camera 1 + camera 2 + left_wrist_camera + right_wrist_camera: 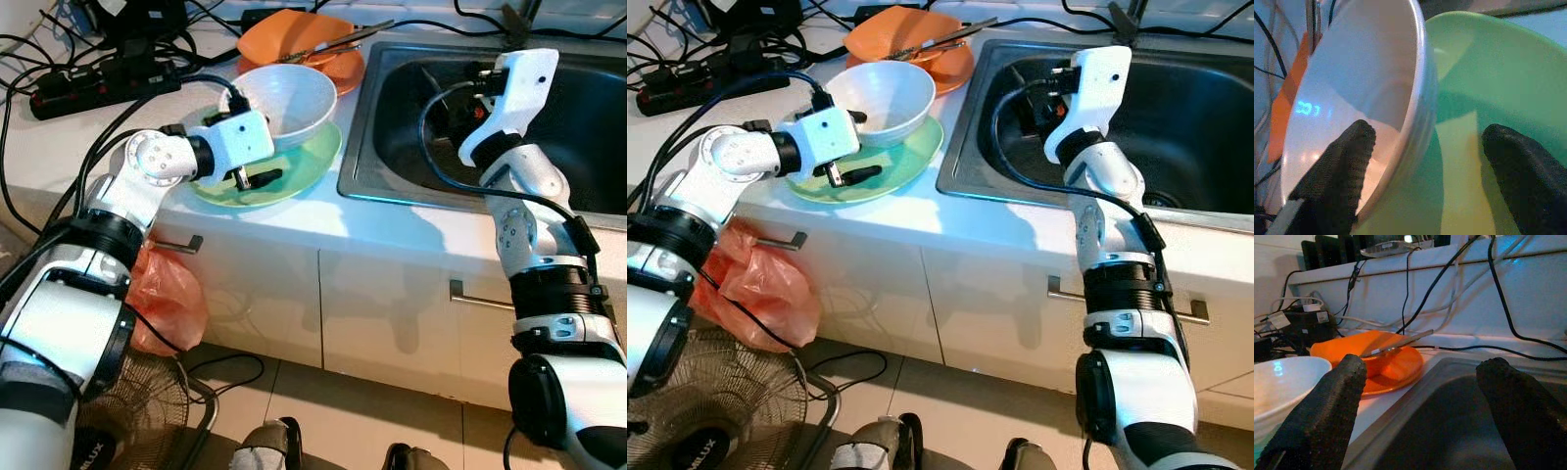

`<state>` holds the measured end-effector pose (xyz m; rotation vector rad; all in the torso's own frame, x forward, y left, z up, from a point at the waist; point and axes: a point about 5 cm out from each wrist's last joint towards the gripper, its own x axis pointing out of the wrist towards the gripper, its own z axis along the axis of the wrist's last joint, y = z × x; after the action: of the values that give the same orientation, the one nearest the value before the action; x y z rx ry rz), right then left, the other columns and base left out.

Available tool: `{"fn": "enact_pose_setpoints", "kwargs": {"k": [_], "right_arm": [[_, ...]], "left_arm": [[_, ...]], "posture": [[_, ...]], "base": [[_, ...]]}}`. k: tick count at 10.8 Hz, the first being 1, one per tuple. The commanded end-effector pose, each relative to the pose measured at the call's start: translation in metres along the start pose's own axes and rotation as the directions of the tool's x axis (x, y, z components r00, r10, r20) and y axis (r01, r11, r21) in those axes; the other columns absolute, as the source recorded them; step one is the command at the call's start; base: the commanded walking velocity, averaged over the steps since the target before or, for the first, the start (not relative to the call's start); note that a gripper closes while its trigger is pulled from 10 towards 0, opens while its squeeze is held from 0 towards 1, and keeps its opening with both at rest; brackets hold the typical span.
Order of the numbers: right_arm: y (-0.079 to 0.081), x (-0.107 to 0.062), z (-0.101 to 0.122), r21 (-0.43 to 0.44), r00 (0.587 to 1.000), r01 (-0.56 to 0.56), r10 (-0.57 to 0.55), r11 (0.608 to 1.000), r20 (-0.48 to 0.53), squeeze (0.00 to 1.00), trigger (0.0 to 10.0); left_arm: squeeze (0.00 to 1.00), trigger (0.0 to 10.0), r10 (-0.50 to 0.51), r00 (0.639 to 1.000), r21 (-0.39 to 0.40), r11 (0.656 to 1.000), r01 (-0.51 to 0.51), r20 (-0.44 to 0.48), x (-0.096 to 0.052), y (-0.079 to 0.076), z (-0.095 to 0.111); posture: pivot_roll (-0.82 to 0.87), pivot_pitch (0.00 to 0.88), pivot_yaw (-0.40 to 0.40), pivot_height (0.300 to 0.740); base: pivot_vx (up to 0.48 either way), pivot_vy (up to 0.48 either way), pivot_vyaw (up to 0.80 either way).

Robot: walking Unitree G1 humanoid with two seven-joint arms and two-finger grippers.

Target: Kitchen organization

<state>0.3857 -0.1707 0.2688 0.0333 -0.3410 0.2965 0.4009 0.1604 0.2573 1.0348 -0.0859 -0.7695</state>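
White countertop (294, 220) carries a green plate (304, 171) at centre, with a white bowl (289, 98) resting on it. An orange dish (313, 44) sits at 12 o'clock of the plate, cutlery (338, 41) across it. Black cables and a power strip (98, 83) lie at 10 o'clock; a steel sink (392, 117) is set in at 3 o'clock.

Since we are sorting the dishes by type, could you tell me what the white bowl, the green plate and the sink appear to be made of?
White bowl: probably glazed ceramic, glossy with sharp reflections. Green plate: smooth, softly shiny, plastic or melamine perhaps. Sink: brushed stainless steel, grey with a bright metallic rim.
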Motion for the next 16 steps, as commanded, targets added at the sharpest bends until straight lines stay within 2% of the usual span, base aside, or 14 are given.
{"fn": "enact_pose_setpoints", "kwargs": {"k": [1, 12, 16], "right_arm": [[-0.001, -0.0005, 0.0061, -0.003, 1.0, 0.004, -0.004, 1.0, 0.018, 0.0, 10.0], [-0.0016, -0.0006, 0.0077, 0.001, 1.0, 0.014, -0.014, 1.0, 0.011, 0.0, 10.0], [-0.0018, -0.0005, 0.0062, 0.01, 1.0, 0.013, -0.013, 1.0, 0.001, 0.0, 10.0]], "left_arm": [[0.0, 0.0, -0.037, 0.999, 0.023, 0.999, 0.038, -0.02, 0.0016, -0.0022, -0.001], [0.0, 0.0, -0.035, 0.998, 0.039, 0.999, 0.037, -0.054, 0.002, -0.0037, -0.0075], [0.0, 0.0, -0.008, 0.998, 0.075, 0.997, 0.013, -0.064, 0.0015, -0.0015, -0.0074]], "posture": [[0.13, 0.155, 0.097, 0.74], [0.13, 0.148, 0.095, 0.74], [0.13, 0.148, 0.095, 0.74]], "base": [[0.0, 0.0, 0.0], [0.0, 0.0, 0.0], [0.0, 0.0, 0.0]]}}
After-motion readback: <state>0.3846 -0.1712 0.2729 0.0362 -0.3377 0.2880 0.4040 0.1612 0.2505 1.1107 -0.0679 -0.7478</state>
